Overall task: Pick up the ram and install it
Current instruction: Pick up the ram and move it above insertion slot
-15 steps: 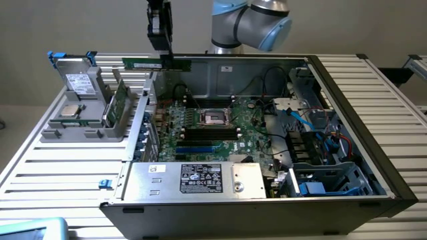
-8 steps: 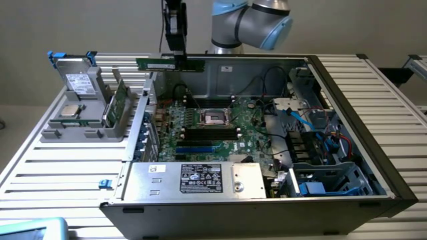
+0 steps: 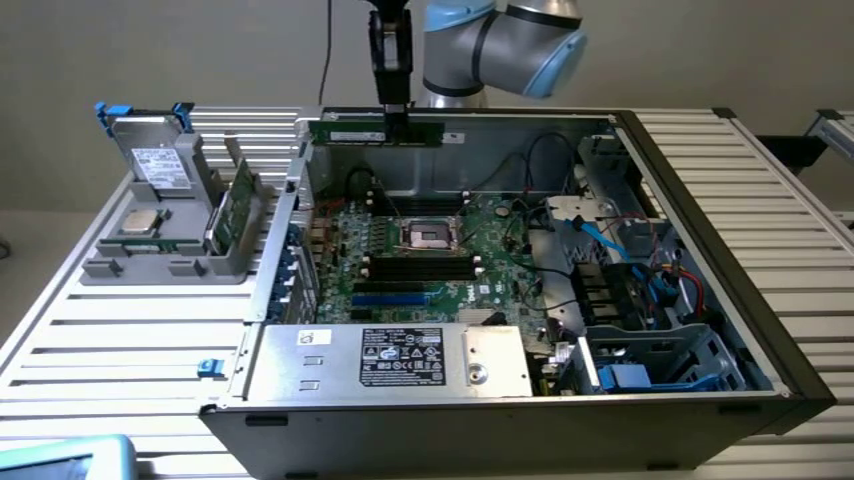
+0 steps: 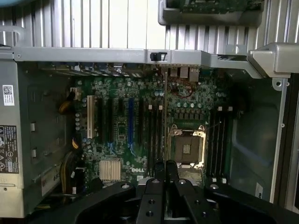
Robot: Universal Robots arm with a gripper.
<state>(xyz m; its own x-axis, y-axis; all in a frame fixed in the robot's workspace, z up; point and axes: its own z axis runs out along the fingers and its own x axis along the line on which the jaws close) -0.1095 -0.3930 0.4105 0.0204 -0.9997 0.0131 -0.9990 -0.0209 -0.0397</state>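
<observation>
The ram (image 3: 350,131) is being held aloft, level and lengthwise, above the motherboard in the open computer case (image 3: 747,290). It is being pinched near its middle by the fingers (image 4: 160,171) of the gripper (image 3: 395,122), which are being pressed almost together on the thin board. In the wrist view the stick is probably being seen edge-on, as the thin line running out ahead of the fingers, though that is hard to make out.

On the motherboard (image 3: 514,235), the black memory slots (image 3: 420,266) are lying just beside the processor socket (image 3: 430,236), on the side towards the blue slots (image 3: 394,296). The stick is being kept roughly parallel to them, by the look of it.

For a clean install, that alignment is being treated as the thing to guard. The long edge is being wanted squarely over one slot, notch matched. Pressure is being wanted straight down and even at both ends, so neither end binds. Any tilt is being judged likely to jam the board.
</observation>
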